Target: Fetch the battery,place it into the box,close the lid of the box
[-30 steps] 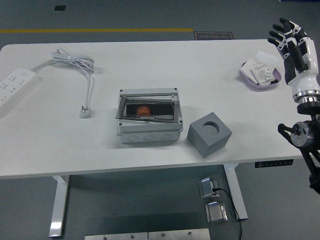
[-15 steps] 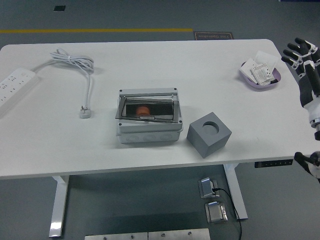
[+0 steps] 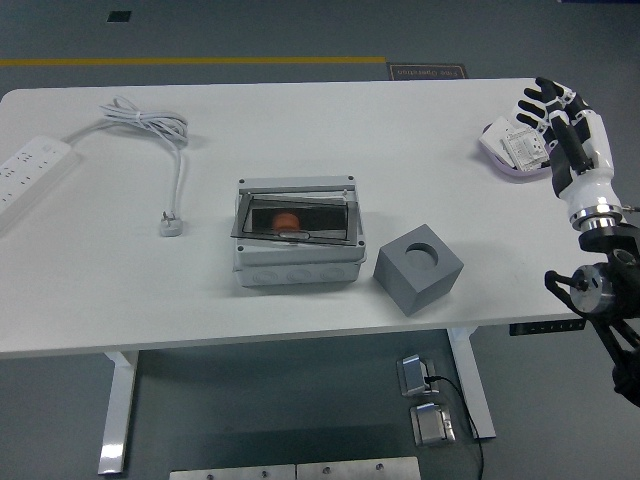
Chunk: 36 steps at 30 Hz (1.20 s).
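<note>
A grey junction box (image 3: 298,240) sits mid-table, its dark see-through lid (image 3: 297,219) lowered over it at a slight tilt. Through the lid I see an orange battery (image 3: 286,221) lying inside. My right hand (image 3: 556,115) hovers at the table's far right over a purple dish (image 3: 510,160), fingers spread and holding nothing. It is well away from the box. The left arm is out of sight.
A grey cube with a round hole (image 3: 418,269) stands just right of the box. The purple dish holds white packets (image 3: 521,143). A white power strip (image 3: 30,168) and its coiled cable with plug (image 3: 172,222) lie at the left.
My right hand swung out past the table's right edge, then came back left over the purple dish. The box, lid and battery stayed put.
</note>
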### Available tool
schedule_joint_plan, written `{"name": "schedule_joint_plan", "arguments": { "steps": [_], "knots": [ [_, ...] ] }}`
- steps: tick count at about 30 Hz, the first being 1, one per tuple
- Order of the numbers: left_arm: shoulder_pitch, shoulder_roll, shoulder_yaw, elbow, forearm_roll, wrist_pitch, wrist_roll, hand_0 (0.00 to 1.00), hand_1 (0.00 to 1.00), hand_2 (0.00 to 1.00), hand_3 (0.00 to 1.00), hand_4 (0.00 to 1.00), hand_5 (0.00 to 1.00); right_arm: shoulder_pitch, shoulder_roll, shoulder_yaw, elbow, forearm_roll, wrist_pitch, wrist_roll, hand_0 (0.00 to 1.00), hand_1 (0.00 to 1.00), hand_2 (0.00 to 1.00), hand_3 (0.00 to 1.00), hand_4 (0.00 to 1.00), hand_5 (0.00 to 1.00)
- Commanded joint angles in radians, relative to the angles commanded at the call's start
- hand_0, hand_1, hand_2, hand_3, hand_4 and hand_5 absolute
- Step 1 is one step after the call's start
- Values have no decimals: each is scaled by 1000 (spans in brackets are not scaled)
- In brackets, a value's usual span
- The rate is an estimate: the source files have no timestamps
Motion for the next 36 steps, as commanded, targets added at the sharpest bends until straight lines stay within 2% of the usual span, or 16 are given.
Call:
{"name": "schedule_joint_plan", "arguments": {
  "steps": [3,5,12,16,20,25,32,36],
  "knots": [
    [-3,-2,11,0,-8,0,0,778,781,775,939,781,938,43,-6,12,-54,-10,-6,-6,728,685,714,674,736,529],
    [-2,-2,19,1,-16,0,1,778,781,775,939,781,938,21,-13,21,-32,-23,-8,-13,728,685,714,674,736,529],
    [8,-2,-70,3,65,-3,19,778,782,775,938,780,937,-142,-24,78,133,-73,-9,-27,728,684,714,672,735,532],
    [14,-1,-100,3,91,-2,23,778,782,775,936,780,937,-253,-2,125,237,-87,-5,-15,729,684,712,671,733,529],
    [15,0,-115,3,107,-3,25,778,782,775,933,782,938,-338,16,149,310,-101,-2,-9,729,684,712,671,732,526],
    [8,2,-50,2,46,-2,8,778,782,775,933,782,938,-342,29,165,313,-116,-2,-7,729,684,712,671,732,526],
    [9,2,-18,1,13,-2,2,779,782,775,933,782,937,-342,35,175,307,-125,0,-7,728,682,710,670,731,524],
    [16,0,-64,3,55,-2,16,779,782,775,933,782,937,-345,38,180,304,-128,0,-6,728,682,710,670,731,524]
  ]
}}
